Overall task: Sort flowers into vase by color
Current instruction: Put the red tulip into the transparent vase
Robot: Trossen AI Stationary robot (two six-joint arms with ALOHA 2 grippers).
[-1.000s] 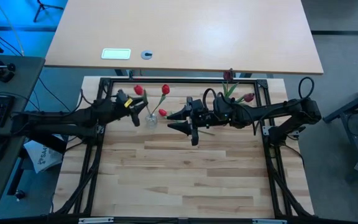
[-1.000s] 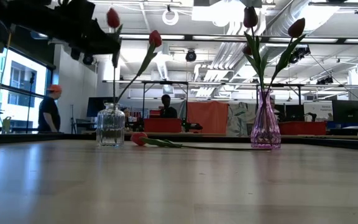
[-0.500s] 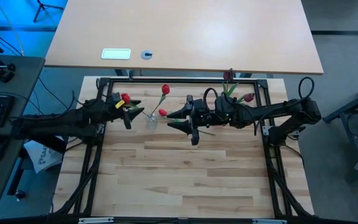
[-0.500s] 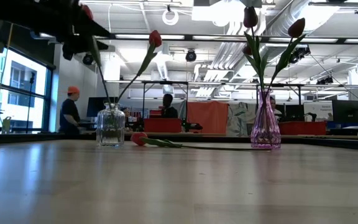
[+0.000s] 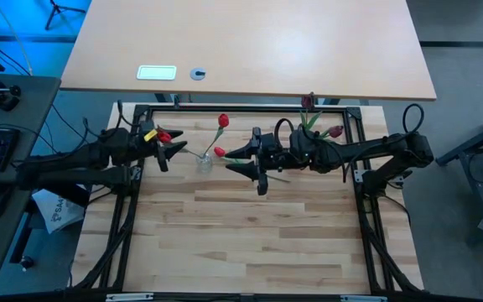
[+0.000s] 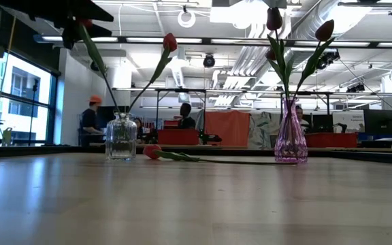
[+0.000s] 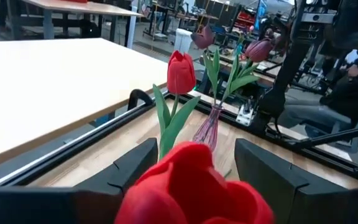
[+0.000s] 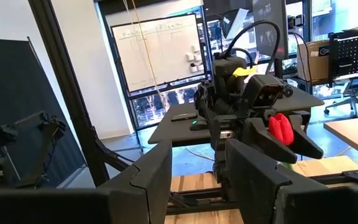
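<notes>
A clear glass vase (image 6: 121,136) holds two red flowers. One stands up (image 6: 170,42). The other leans toward the table's left, its head (image 7: 191,186) between the fingers of my open left gripper (image 5: 170,149). A third red flower (image 6: 154,151) lies flat on the table between the vases. Maroon flowers (image 6: 324,29) stand in the purple vase (image 6: 291,133). My right gripper (image 5: 235,164) hovers open and empty over the lying flower's stem. My left gripper has the leaning flower's red head (image 8: 281,130) between its spread fingers, which point level from the table's left. I cannot tell whether a finger touches the head. The stem's lower end stays in the clear vase.
A black frame rail (image 5: 241,107) runs along the table's far edge, with a pale desk (image 5: 250,42) behind it. The near half of the wooden table (image 5: 250,243) is bare. People stand in the room beyond (image 6: 90,119).
My left gripper has opened and drawn back toward the table's left edge, rising a little. The red flower it had set in the clear vase has tipped to the left, its head following the gripper while its stem stays in the vase.
</notes>
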